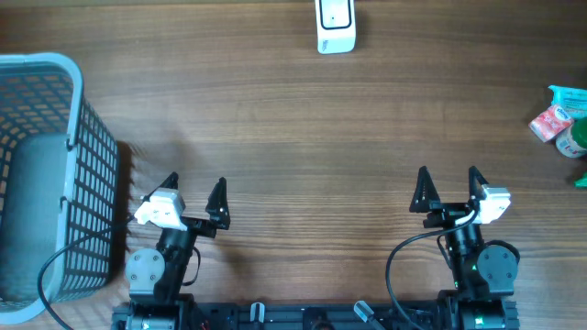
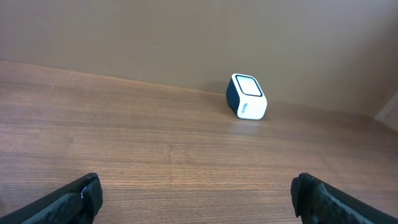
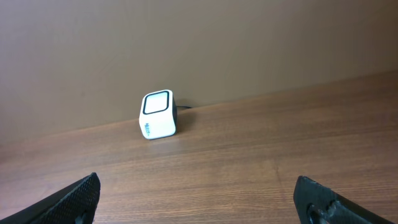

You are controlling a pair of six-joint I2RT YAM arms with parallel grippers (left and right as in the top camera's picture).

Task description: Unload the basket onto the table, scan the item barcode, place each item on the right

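A white barcode scanner with a dark back stands at the table's far edge, also seen as the scanner in the left wrist view and the scanner in the right wrist view. Small packaged items, pink, teal and green, lie at the far right edge. My left gripper rests near the front left, open and holding nothing; its jaws stand wide apart around the gap of the gripper. My right gripper rests near the front right, likewise open and empty, gripper.
A light blue plastic basket with a grey lining fills the left side, close to the left arm. Wooden tabletop stretches between the grippers and the scanner. A plain brown wall rises behind the scanner.
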